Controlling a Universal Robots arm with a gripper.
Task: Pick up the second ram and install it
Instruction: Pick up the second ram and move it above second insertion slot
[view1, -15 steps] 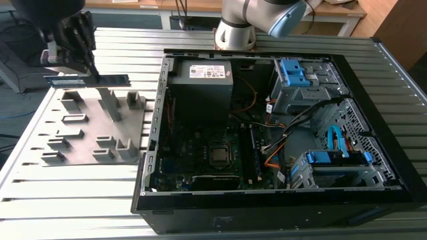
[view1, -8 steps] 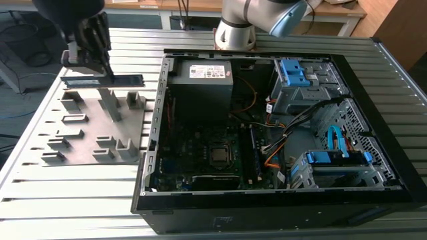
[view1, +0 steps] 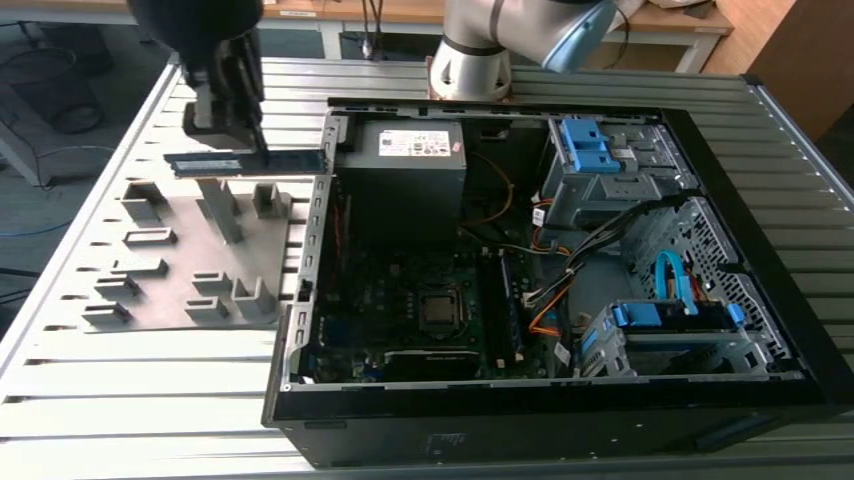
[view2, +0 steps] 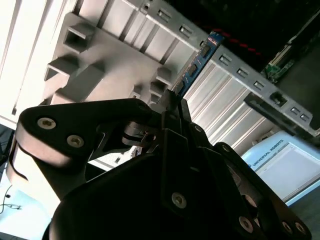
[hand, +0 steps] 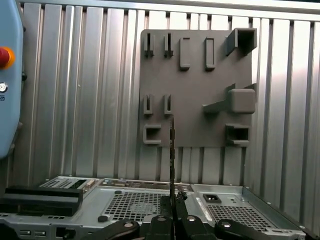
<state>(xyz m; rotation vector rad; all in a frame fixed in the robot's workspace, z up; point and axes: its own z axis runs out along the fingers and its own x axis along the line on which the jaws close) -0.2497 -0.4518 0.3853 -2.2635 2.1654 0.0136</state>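
We see the second ram (view1: 207, 163), a thin blue stick with a blue-and-white label, pinched level and on edge by the gripper (view1: 254, 152) above the grey fixture (view1: 167, 272).

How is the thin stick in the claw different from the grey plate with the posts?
The second ram is a thin, dark blue strip with a blue-and-white label; the grey fixture is broad and plain, with upright posts. The ram hangs in the gripper; the fixture lies flat on the table. Both are outside the computer case.
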